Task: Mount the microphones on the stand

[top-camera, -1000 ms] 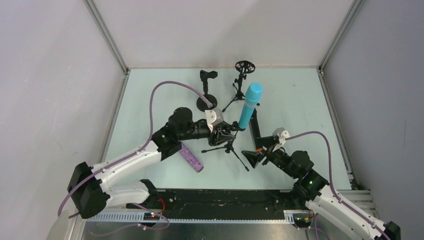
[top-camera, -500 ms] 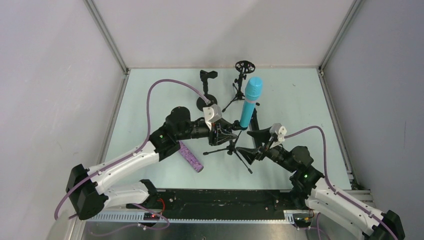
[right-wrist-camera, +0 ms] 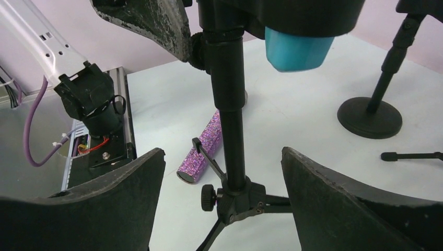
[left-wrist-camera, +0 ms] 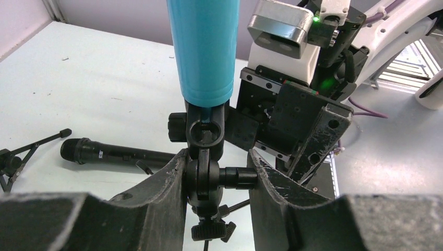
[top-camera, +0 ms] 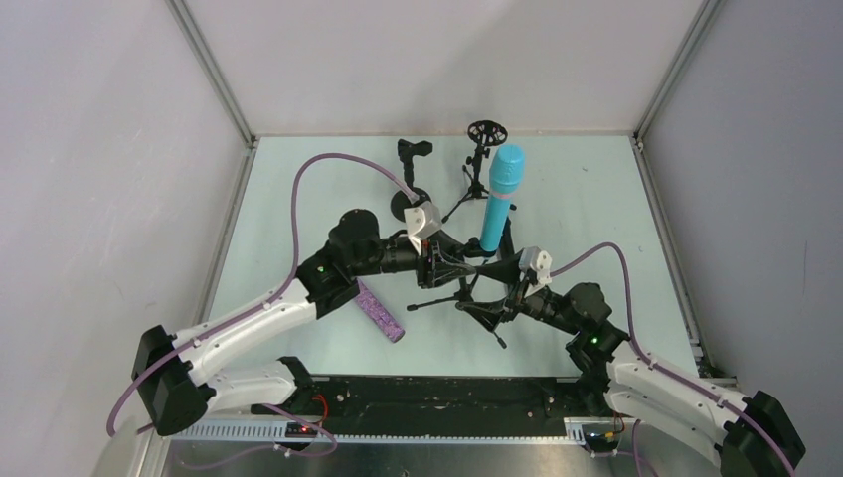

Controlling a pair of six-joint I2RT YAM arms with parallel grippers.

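The turquoise microphone stands upright in the clip of a black tripod stand. My left gripper is shut on the stand's swivel joint just below the turquoise microphone. My right gripper is open, its jaws on either side of the stand's pole without touching it. The purple glitter microphone lies on the table under my left arm; it also shows in the right wrist view. The black microphone lies on the table behind the stand, its orange end hidden.
A round-base stand with an empty clip stands at the back, also seen in the right wrist view. A second tripod stand with a round mount stands beside it. Side rails edge the table.
My right gripper has moved left to the tripod stand and now straddles its pole. My left gripper keeps its hold; the stand and turquoise microphone have shifted slightly.
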